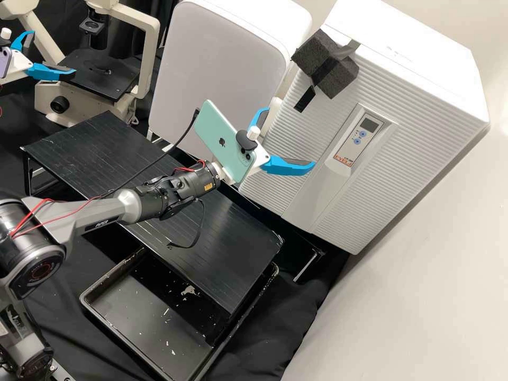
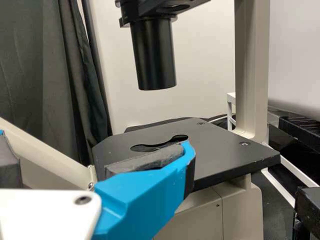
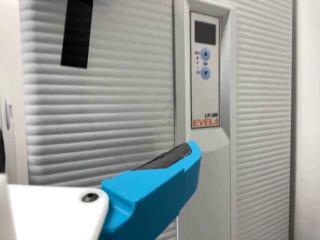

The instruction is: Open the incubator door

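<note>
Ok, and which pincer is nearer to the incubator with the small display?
The right pincer: it is in front of the incubator, while the left pincer is farther off, by the microscope.

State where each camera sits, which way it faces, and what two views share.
High view: fixed off the arms, looking forward and down; shows the left gripper near the microscope, the right gripper by the incubator.
Left wrist view: on that wrist, facing the microscope, blue finger in front.
Right wrist view: on that wrist, facing the incubator's front, blue finger in front.
Shared: high and right wrist views both show the control panel.
</note>
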You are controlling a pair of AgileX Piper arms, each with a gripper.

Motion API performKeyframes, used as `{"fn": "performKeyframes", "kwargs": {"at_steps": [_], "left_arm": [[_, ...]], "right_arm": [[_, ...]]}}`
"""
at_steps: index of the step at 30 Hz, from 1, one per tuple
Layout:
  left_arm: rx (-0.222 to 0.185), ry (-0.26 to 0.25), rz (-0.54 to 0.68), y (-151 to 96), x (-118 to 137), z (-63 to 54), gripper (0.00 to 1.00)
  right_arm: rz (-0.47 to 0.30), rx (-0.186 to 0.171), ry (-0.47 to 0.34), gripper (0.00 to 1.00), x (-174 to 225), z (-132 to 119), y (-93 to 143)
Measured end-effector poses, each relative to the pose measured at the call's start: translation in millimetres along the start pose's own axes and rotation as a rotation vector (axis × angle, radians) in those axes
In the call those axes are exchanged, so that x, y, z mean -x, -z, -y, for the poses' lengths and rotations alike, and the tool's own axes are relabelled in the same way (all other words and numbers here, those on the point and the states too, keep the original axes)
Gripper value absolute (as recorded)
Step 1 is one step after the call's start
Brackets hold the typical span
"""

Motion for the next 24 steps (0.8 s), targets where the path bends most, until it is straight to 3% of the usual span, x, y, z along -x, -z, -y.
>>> {"fn": "performKeyframes", "kwargs": {"at_steps": [7,12,17,24], "left_arm": [[0.0,0.0,0.0,0.0,0.0,0.0,1.0],[0.0,0.0,0.0,0.0,0.0,0.0,1.0],[0.0,0.0,0.0,0.0,0.0,0.0,1.0],[0.0,0.0,0.0,0.0,0.0,0.0,1.0]], "right_arm": [[0.008,-0.002,0.009,0.0,0.0,0.8,-0.7],[0.04,-0.033,0.01,0.0,0.5,-0.4,-3.1],[0.042,-0.039,0.02,0.0,3.2,-4.3,1.0],[0.043,-0.014,0.027,0.0,5.6,-6.5,3.3]]}}
